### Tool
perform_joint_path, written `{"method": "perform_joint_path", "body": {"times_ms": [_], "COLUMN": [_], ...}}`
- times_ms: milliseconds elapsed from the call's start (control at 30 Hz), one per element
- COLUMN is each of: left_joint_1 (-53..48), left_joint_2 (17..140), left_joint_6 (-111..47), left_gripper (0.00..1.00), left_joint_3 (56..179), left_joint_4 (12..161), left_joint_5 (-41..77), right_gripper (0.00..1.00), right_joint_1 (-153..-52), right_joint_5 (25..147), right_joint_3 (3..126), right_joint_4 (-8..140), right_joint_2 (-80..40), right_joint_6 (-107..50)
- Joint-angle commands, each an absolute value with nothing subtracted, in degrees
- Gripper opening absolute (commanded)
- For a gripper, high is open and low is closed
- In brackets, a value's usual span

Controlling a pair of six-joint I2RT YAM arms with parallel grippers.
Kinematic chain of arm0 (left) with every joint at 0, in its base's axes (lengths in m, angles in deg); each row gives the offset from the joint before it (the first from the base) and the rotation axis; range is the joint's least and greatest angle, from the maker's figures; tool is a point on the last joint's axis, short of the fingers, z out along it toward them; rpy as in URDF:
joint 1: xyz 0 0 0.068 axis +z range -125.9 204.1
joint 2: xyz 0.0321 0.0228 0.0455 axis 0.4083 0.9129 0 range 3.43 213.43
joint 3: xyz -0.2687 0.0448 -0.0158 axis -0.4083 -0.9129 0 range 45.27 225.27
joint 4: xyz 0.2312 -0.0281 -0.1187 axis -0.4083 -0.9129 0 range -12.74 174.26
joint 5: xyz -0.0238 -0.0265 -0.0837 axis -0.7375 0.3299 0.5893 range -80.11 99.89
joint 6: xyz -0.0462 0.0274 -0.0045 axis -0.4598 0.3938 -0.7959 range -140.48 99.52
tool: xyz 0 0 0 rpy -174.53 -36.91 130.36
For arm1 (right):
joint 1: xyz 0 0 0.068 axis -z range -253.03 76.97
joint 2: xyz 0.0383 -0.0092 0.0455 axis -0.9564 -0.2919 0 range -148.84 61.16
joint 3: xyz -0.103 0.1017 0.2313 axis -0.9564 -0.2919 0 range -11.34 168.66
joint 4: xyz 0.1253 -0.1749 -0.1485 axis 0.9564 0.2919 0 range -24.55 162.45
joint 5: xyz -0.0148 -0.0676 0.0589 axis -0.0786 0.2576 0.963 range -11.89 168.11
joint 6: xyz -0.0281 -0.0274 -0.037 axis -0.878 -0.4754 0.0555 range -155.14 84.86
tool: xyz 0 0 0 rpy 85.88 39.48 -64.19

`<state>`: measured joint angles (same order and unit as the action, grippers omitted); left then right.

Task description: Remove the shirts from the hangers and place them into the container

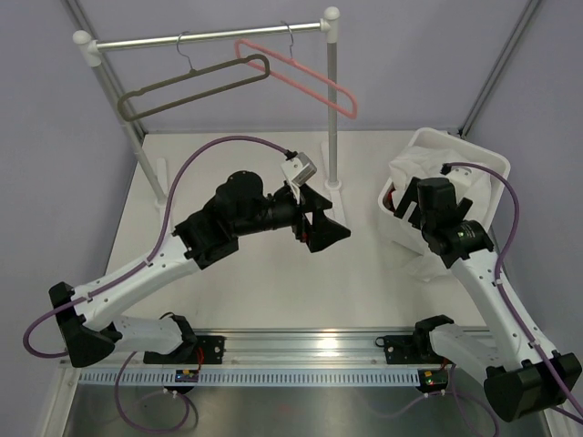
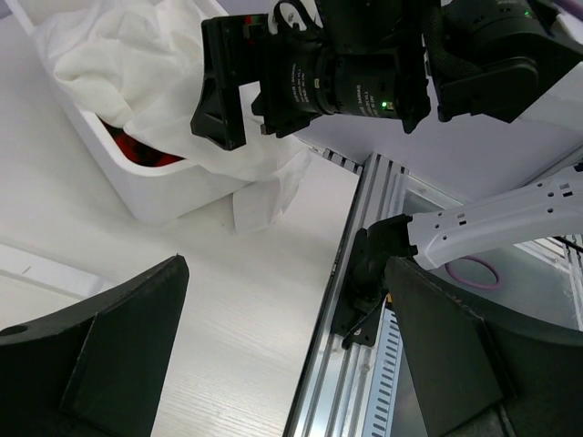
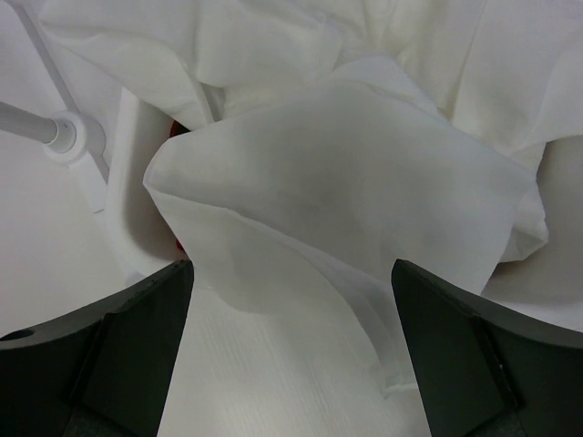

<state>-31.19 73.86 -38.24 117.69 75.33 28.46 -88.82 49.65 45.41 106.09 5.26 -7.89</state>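
Two hangers hang bare on the rail, a grey-brown hanger point(image 1: 196, 86) and a pink hanger point(image 1: 301, 77). At the right stands the white container point(image 1: 460, 146) point(image 2: 173, 196). The white shirt point(image 1: 410, 255) point(image 2: 137, 55) point(image 3: 346, 182) fills it and spills over its near wall onto the table. A strip of the red plaid shirt point(image 1: 390, 198) point(image 2: 146, 150) shows under the white one. My right gripper point(image 1: 407, 202) point(image 3: 291, 355) hovers open over the draped white cloth, holding nothing. Over mid-table, left of the container, my left gripper point(image 1: 323, 228) point(image 2: 287, 346) is open and empty.
The silver rail point(image 1: 209, 36) with white knobs spans the back. Its right upright point(image 1: 332, 109) and foot point(image 3: 68, 137) stand just left of the container. An aluminium mounting rail point(image 1: 310, 350) point(image 2: 364, 300) runs along the table's near edge. Grey frame posts rise at both back corners.
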Motion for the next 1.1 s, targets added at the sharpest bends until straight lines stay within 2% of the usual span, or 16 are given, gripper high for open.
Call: {"method": "perform_joint_path", "body": {"times_ms": [0, 233, 600, 667, 700, 733, 800, 833, 967, 1067], "left_joint_1": [-31.1, -31.1, -31.1, -31.1, -31.1, -31.1, -31.1, -31.1, -31.1, -31.1], "left_joint_2": [72.34, 71.9, 67.94, 67.68, 67.5, 67.33, 66.8, 66.71, 66.62, 66.97], "left_joint_6": [-37.0, -37.09, -37.79, -37.97, -37.88, -37.88, -37.53, -37.45, -36.92, -37.0], "left_gripper": [0.95, 0.96, 0.96, 0.96, 0.97, 0.97, 0.97, 0.97, 0.97, 0.97], "left_joint_3": [116.99, 115.85, 113.39, 113.3, 113.39, 113.21, 112.95, 112.6, 112.33, 111.81], "left_joint_4": [78.02, 79.16, 80.48, 80.39, 80.31, 80.22, 80.31, 80.22, 79.95, 80.3], "left_joint_5": [27.29, 28.44, 29.23, 29.32, 29.4, 29.49, 29.32, 29.49, 28.97, 28.61], "right_gripper": [0.98, 0.96, 0.95, 0.85, 0.76, 0.45, 0.1, 0.0, 0.0, 0.0], "right_joint_1": [-88.58, -88.58, -88.67, -88.58, -88.58, -88.58, -88.58, -88.58, -88.58, -88.58], "right_joint_5": [52.45, 52.89, 39.89, 39.1, 39.0, 39.35, 38.83, 38.83, 35.85, 32.69], "right_joint_3": [44.48, 44.13, 47.81, 48.6, 49.3, 49.57, 50.27, 50.36, 53.78, 62.19], "right_joint_4": [102.28, 102.89, 104.74, 104.91, 105.0, 104.83, 104.91, 104.04, 103.33, 105.26], "right_joint_2": [5.53, 5.35, -6.67, -8.62, -10.1, -10.38, -10.21, -9.86, -7.84, -8.27], "right_joint_6": [-7.72, -8.24, -7.46, -6.76, -6.58, -6.66, -6.23, -6.4, -8.24, -9.99]}}
